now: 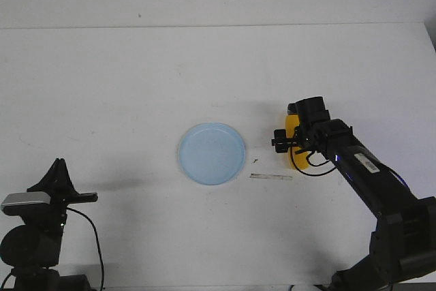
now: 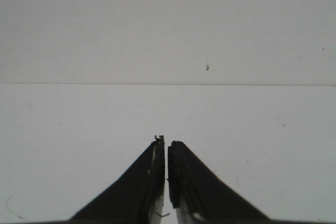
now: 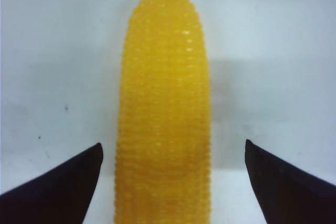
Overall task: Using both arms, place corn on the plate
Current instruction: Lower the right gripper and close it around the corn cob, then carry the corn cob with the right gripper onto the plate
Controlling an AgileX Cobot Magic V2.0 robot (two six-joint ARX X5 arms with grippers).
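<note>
At the far left of the front view the left arm [image 1: 41, 236] sits low at the table's near edge, partly cut off by the frame, and its hand [image 1: 58, 172] shows only as a dark pointed shape. The left wrist view settles it: the two black fingers [image 2: 147, 187] lie pressed together with only a hairline seam between them, nothing gripped, above bare white table [image 1: 102, 86].

Near the middle of the table rests the plate [image 1: 212, 153], round, shallow, pale blue and translucent, with a low rim and nothing on it. Just right of it lies a thin pale strip [image 1: 270, 177] on the table, too small to identify, with a tiny dark speck near it.

Further right, well apart from the plate, lies the corn [image 1: 291, 142]. From the front only a bright yellow sliver shows, the rest hidden behind the right arm's [image 1: 368, 175] wrist and cables. The right wrist view shows it plainly: a yellow cob [image 3: 164, 108] with fine rows of kernels, tapering to a knobbly tip, its thick end cut off by the frame. The right hand [image 3: 173, 182] is spread wide, one dark finger [image 3: 58, 182] on each side of the cob with a clear gap on both sides, touching nothing.
</note>
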